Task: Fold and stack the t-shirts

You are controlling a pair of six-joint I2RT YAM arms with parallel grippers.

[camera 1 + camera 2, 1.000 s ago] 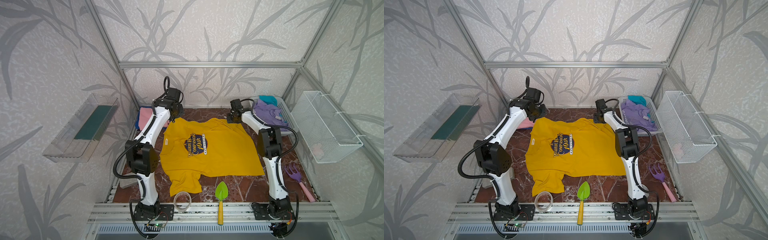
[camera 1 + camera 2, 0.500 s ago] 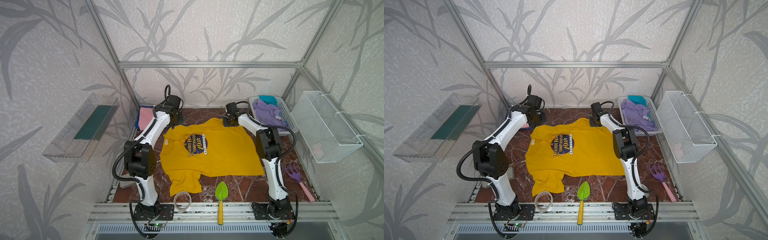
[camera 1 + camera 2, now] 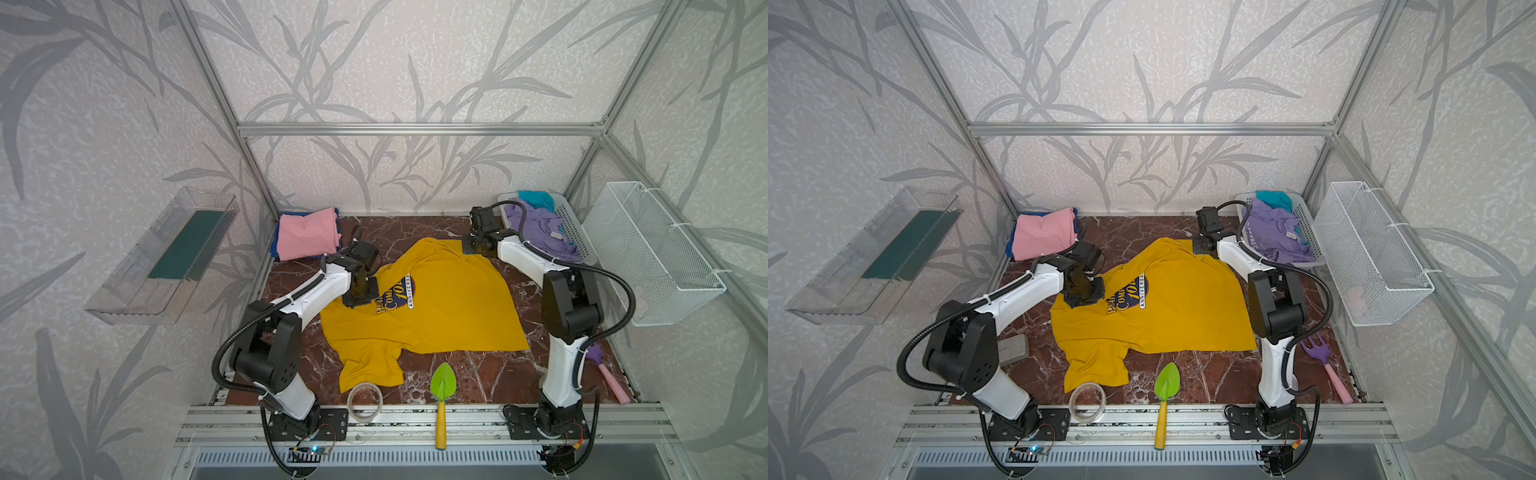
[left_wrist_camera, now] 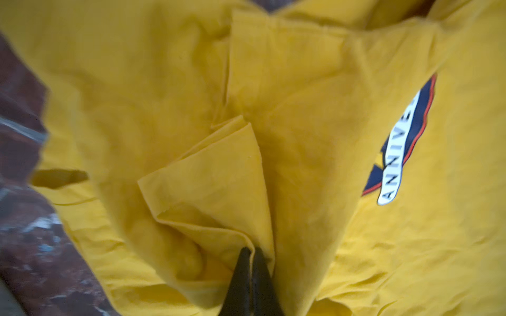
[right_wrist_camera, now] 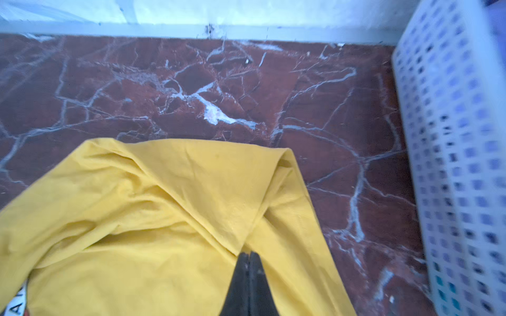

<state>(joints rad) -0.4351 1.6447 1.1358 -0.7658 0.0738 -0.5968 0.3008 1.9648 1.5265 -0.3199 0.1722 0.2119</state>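
The mustard-yellow t-shirt (image 3: 449, 316) (image 3: 1183, 320) lies spread on the marble table, its dark blue print partly covered by a turned-over fold. My left gripper (image 3: 359, 293) (image 4: 251, 250) is shut on that fold, low over the print's left side. At the shirt's far right corner my right gripper (image 3: 473, 247) (image 5: 249, 254) is shut on a raised corner of the yellow cloth (image 5: 219, 191). A folded pink t-shirt (image 3: 307, 239) rests on a blue one at the far left. Lavender (image 3: 540, 232) and teal (image 3: 536, 199) t-shirts lie crumpled in the white basket (image 3: 571, 226).
Near the front edge lie a tape roll (image 3: 365, 401) and a green trowel (image 3: 442, 386); a purple and pink rake (image 3: 606, 374) sits front right. A grey block (image 3: 1013, 349) is beside the left arm. A wire basket (image 3: 656, 257) and a clear tray (image 3: 166, 257) hang on the side walls.
My left gripper has come from the far left corner toward the front, dragging the shirt's edge over the print. The right gripper has shut on the far right corner and hardly moved.
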